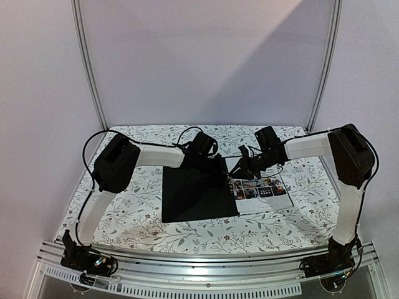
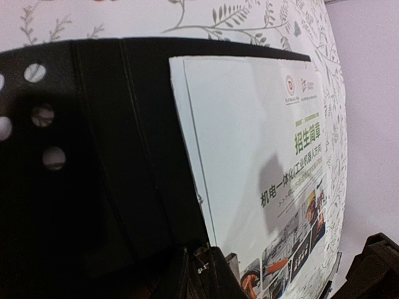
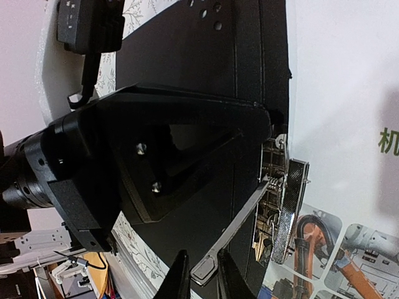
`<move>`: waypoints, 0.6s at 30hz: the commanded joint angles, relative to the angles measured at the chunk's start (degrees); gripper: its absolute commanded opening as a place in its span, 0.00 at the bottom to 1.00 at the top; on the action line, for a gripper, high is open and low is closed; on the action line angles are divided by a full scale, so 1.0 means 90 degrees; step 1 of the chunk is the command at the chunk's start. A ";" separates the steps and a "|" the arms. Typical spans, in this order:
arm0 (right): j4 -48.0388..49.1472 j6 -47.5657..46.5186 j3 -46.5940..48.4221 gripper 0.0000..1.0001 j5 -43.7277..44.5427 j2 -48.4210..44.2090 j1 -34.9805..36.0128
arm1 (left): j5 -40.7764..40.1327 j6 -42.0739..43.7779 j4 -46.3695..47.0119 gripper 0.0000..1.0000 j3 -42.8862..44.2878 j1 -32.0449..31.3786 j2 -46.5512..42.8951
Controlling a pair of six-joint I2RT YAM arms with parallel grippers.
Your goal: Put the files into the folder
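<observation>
The folder [image 1: 196, 190] lay open, black inside upward, at the middle of the counter [image 1: 124, 218]; the files [image 1: 262, 198] lay on its right-hand leaf, toward the counter's right edge, brochure printing upward. I judged the loading step largely done and the securing step in hand; the sheets were on the folder, but the cover was not yet shut.

Right pincer [image 3: 204, 277]: fingers set narrowly about the tip of the clip lever [image 3: 240, 224], apparently touching it on both sides; I took this as a grip on the lever. The lever stood raised from the metal clip [image 3: 280, 199], which sat where the sheets met the black leaf.

Left pincer [image 2: 201, 266]: fingers close together at the sheets' edge beside the spine; I could not tell whether they held paper or merely pressed on it.

Next move, in my judgement: swing the lever down so that the clip bears on the sheets; this calls for a slow arc, as the lever tip could slip from the fingers, and for the stack to sit square against the spine.

View differences: the top view alone showed the folder's place on the counter, but the left pincer merged into the black leaf there; only the right wrist view showed clip and lever; the left wrist view showed the stack's edge as two offset lines, hence more than one sheet.
</observation>
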 commanded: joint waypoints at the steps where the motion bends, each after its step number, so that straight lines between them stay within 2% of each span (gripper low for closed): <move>1: -0.0003 0.0051 -0.0202 0.14 0.0150 -0.0049 0.0017 | 0.0125 0.0058 -0.0393 0.13 -0.0008 -0.0157 0.0142; 8: 0.0260 0.0261 -0.0557 0.13 0.0063 -0.0133 0.0127 | 0.0117 0.0050 -0.0391 0.13 -0.0045 -0.0157 0.0141; 12: 0.0361 0.0331 -0.0682 0.17 0.0037 -0.0137 0.0163 | 0.0132 0.0034 -0.0362 0.13 -0.0028 -0.0157 0.0162; 18: 0.0352 0.0359 -0.0458 0.18 0.0082 -0.0178 0.0164 | 0.0145 0.0037 -0.0372 0.13 -0.0028 -0.0159 0.0153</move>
